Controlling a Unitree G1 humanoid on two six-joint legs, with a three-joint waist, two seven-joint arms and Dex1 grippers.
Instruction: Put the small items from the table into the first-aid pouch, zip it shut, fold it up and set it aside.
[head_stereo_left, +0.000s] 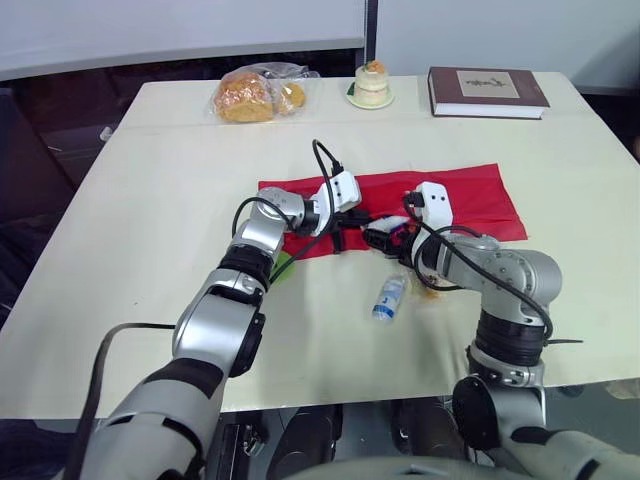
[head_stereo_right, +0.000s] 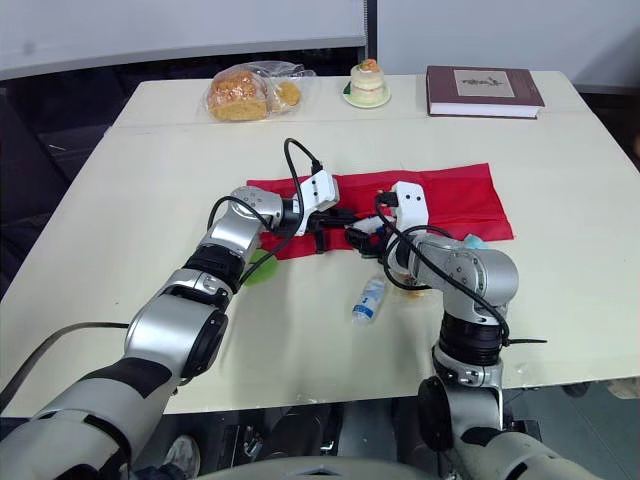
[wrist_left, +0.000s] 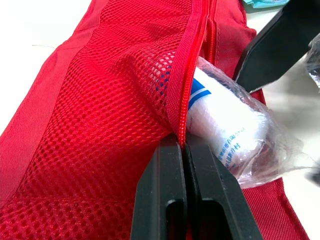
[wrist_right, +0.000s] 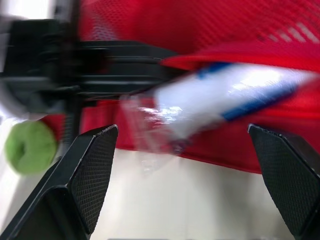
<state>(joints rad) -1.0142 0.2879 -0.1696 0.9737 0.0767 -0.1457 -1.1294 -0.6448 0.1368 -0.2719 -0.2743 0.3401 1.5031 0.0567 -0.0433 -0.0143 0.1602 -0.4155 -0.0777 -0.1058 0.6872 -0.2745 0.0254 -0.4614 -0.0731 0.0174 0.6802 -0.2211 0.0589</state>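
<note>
Pouch (head_stereo_left: 470, 195), red, lies flat at the centre of the eye view on the table (head_stereo_left: 150, 250), with a bottle (head_stereo_left: 390, 297) just below its lower edge. Left wrist view: the left gripper (wrist_left: 185, 146) is clamped tight on the zipper edge at centre, and a wrapped roll (wrist_left: 225, 120) sticks out of the opening. Right wrist view: the right gripper (wrist_right: 180, 132) stands wide open, gripping nothing, with the roll ahead at upper centre.

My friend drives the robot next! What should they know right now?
Left tool: shut on the mesh pocket's zip edge.
Right tool: open, straddling the wrapped bandage roll, which sits halfway inside that pocket.
Red pouch lies unfolded and unzipped on the table.
Left to do: push the roll in, pack the small bottle and green item, zip, fold, set aside.
</note>
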